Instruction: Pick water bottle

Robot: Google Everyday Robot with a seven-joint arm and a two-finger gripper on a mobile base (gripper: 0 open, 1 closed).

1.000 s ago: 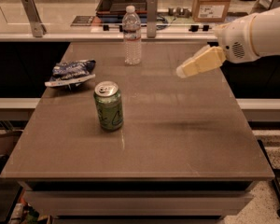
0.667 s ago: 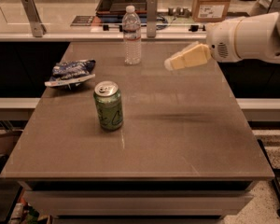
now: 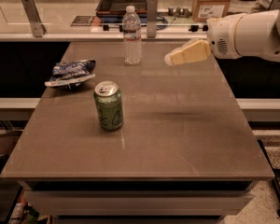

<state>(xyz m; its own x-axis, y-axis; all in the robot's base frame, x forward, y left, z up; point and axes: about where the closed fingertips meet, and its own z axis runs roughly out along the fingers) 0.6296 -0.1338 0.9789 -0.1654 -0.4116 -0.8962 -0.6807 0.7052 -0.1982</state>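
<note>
Moved leftward since earlier frames: gripper (image 3: 173, 58), now hovering right of bottle (image 3: 131, 36), near, apart. Opening width: cannot tell. Bottle upright, far end of table (image 3: 177, 139). Can (image 3: 108, 105) in front of bottle. Approach partway; grasp, lift remaining.

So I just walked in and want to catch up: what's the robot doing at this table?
The robot is after the water bottle, which stands upright near the far edge of the table. Its gripper hangs in the air to the right of the bottle in the camera view, pointed toward it but not touching it, with nothing in its grasp. A green can stands nearer the front and a blue snack bag lies at the left; neither is being handled.
</note>
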